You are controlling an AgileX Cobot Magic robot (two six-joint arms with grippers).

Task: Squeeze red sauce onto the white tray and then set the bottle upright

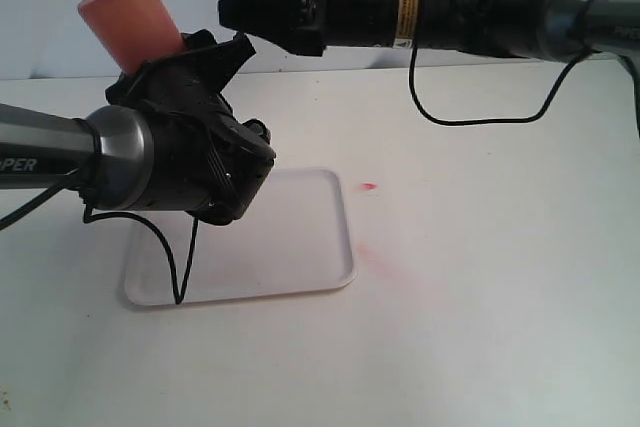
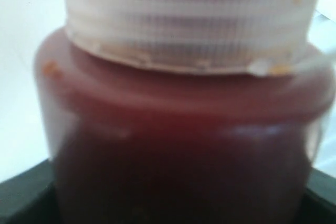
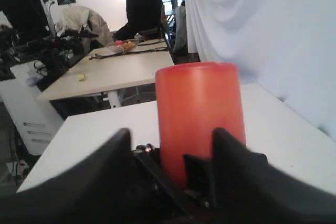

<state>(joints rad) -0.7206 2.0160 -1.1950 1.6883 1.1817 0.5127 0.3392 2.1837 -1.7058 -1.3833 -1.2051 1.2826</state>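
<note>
The left end effector [image 1: 178, 65] is clamped on the translucent orange-red cylindrical plastic squeeze bottle [image 1: 128, 19], holding it well clear of the white surface [image 1: 480, 327]. The flat base is tipped up and out toward the surface's far left corner. The neck end is lost behind the black fingers in the exterior view.

Up close on the left wrist view, glossy dark red sauce [image 2: 178, 177] fills the shoulder of the bottle [image 2: 173, 108], right against the ribbed cap [image 2: 189, 19], which looks washed out and pale there.

Below, the flat rectangular white plastic tray [image 1: 310, 237] lies left of the surface's middle. Its far left corner is hidden behind the left arm, and a black cable [image 1: 182, 267] dangles across its left side.

The right end effector [image 1: 232, 5] hangs in the air just beside the bottle, not touching, jaws parted moderately. Its own camera frames the bottle's base [image 3: 198, 108] between the two dark fingers [image 3: 233, 153].

A small red spot [image 1: 370, 187] sits on the surface just off the tray's far right corner, with a faint pink smear [image 1: 380, 259] by the tray's right edge.
</note>
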